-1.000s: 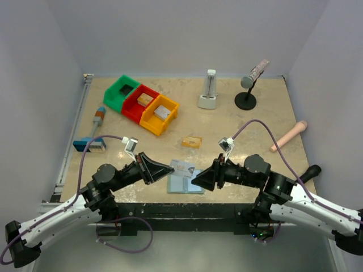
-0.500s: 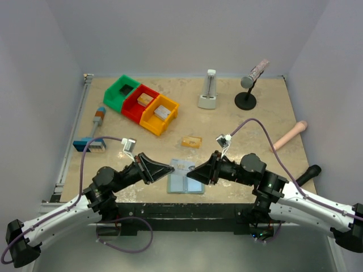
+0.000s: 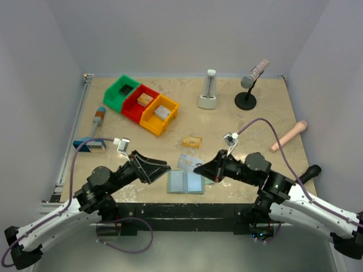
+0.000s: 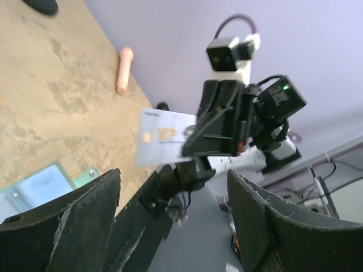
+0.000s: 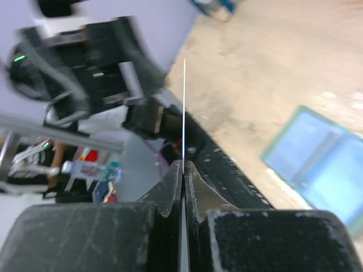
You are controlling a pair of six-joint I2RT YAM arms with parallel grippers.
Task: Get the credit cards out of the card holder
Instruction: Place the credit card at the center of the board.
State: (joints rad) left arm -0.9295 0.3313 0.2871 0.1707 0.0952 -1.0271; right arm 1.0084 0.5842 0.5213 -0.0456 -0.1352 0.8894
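Pale card (image 4: 165, 136) face-on from left wrist, edge-on from right, pinched in right end effector (image 5: 182, 165), left end effector (image 4: 171, 175) spread wide, beige surface (image 3: 238, 130)

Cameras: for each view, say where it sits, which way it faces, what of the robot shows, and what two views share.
Top: high behind the arms, looking down on the table; both show.
Left wrist: faces the right gripper holding a card; own fingers below.
Right wrist: looks along its shut gripper at the card's edge.
Shared: the card, in all three.
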